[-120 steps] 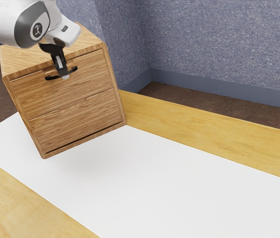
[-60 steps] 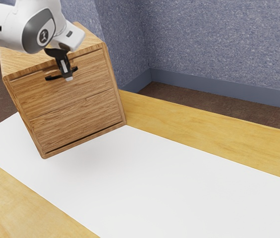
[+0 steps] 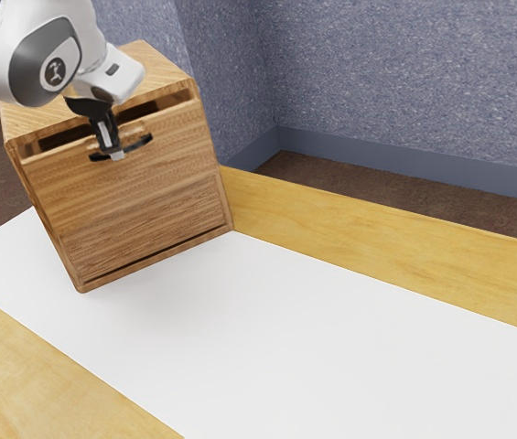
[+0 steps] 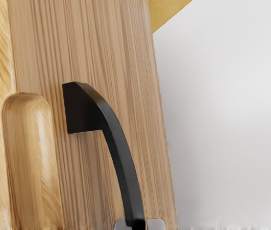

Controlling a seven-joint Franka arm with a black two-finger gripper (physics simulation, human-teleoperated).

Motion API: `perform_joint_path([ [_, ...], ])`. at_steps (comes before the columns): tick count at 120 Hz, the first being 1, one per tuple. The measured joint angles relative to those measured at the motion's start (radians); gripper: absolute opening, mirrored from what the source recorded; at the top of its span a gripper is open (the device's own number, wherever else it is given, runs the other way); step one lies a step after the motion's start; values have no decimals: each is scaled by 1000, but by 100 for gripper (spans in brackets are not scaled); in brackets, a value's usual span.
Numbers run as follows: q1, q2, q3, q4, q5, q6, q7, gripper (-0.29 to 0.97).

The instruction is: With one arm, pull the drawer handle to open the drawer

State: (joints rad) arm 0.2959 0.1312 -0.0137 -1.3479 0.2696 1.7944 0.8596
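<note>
Wooden cabinet (image 3: 139,229) at the exterior view's upper left, standing on the white desk (image 3: 285,338), set askew to the desk's edges. Top drawer (image 3: 162,151) drawn partly out: front panel forward of the cabinet body, dark gap open behind its upper edge. White arm (image 3: 29,55) reaching in from the exterior view's upper left. Black pincer (image 3: 109,151) pointing down onto the black curved drawer handle (image 3: 139,141), toward the bar's end on the exterior view's left, fingers closed on it from both sides. Seen from the wrist: drawer handle (image 4: 109,139) arching out from the wood-grain drawer front, just beside a rounded recess (image 4: 29,158) in the panel, white desk beyond the drawer's edge.
</note>
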Motion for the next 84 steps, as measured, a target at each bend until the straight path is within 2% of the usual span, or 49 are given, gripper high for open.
perform_joint_path([
  [49, -72, -139, 3, -181, -44, 4, 1, -10],
  [68, -94, -189, -6, -245, -46, 12, -2, -17],
  [75, -97, -210, -15, -264, -49, 10, -2, -10],
  [84, -94, -226, -29, -274, -53, 5, -1, -9],
])
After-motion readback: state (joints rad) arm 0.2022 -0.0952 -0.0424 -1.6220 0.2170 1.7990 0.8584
